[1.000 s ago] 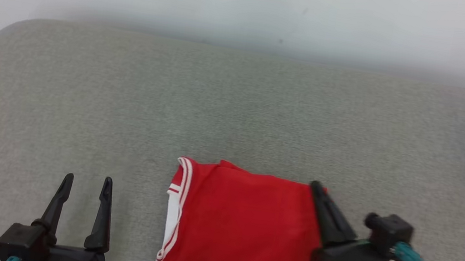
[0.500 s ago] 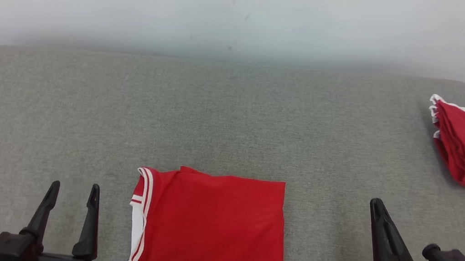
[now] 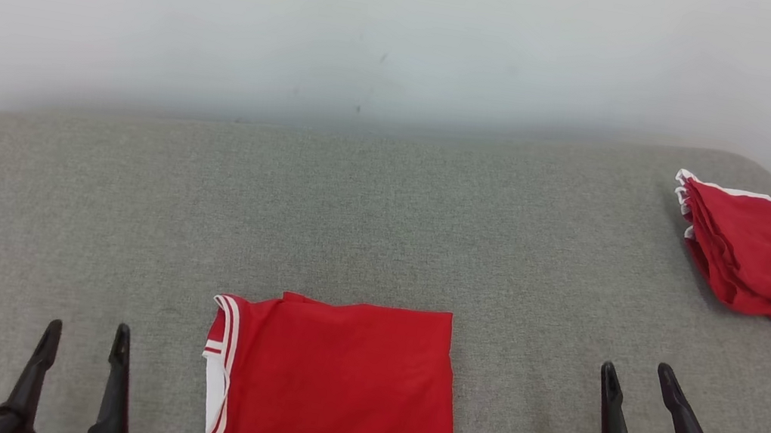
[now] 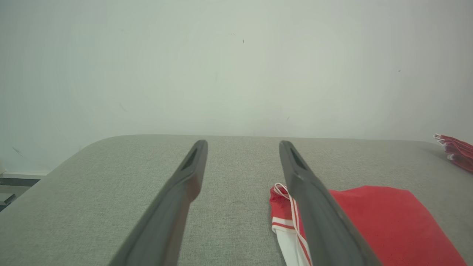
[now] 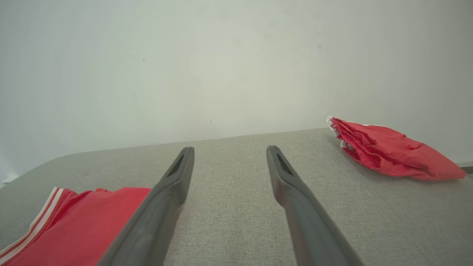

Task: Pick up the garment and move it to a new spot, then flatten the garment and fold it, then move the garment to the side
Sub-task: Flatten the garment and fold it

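The folded red garment [image 3: 332, 392] is laid flat at the near middle of the grey fabric desk [image 3: 357, 204], white-striped edge turned left; long axis cannot be told, near end cropped; left tool [image 3: 88, 326] and right tool [image 3: 636, 367] are held fully open, empty, apart from it on either side; a red folded pile [image 3: 754, 252] is seen far right; pale wall [image 3: 382, 33] behind.

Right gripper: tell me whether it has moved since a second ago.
Yes. The right gripper has drawn rightward off the folded garment: it lay on its right edge; now bare grey surface separates them.
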Available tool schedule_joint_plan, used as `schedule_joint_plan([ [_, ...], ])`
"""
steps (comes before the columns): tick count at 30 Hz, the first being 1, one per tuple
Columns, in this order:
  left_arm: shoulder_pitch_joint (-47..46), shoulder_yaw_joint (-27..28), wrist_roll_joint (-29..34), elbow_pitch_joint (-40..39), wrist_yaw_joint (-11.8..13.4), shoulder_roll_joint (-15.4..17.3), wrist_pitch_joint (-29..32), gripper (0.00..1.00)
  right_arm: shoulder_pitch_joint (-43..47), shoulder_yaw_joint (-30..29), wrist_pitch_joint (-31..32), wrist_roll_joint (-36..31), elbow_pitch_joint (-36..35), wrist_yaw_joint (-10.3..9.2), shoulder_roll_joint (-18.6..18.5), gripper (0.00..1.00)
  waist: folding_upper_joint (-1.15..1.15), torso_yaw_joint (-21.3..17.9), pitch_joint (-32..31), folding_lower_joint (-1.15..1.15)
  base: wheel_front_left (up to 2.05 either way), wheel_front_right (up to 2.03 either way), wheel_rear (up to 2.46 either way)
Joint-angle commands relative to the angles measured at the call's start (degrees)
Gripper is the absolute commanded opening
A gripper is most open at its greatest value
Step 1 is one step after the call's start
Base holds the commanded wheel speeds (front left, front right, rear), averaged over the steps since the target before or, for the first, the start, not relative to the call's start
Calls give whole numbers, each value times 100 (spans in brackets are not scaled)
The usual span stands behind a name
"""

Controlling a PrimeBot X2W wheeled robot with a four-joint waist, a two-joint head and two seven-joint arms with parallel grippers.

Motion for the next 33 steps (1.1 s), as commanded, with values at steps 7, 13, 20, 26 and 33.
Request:
schedule_joint_plan([
  [7,325,184,-29,-156,-119,16,-9,100,196,-109,1,10,36,-17,21,100,0,49,-53,1,0,0,0],
  [13,463,332,-130,-172,-234,37,-9,100,216,-138,1,-34,95,-17,14,100,0,125,-80,1,0,0,0],
  [20,474,307,-148,-101,-318,30,-9,100,120,-69,1,-48,208,-17,-6,100,0,230,-97,1,0,0,0],
  [26,391,295,-136,-31,-340,24,-9,100,80,-7,1,-52,264,-17,-11,100,0,295,-96,1,0,0,0],
  [33,364,304,-100,-1,-366,16,-9,100,80,9,1,-73,284,-17,16,100,0,327,-94,1,0,0,0],
])
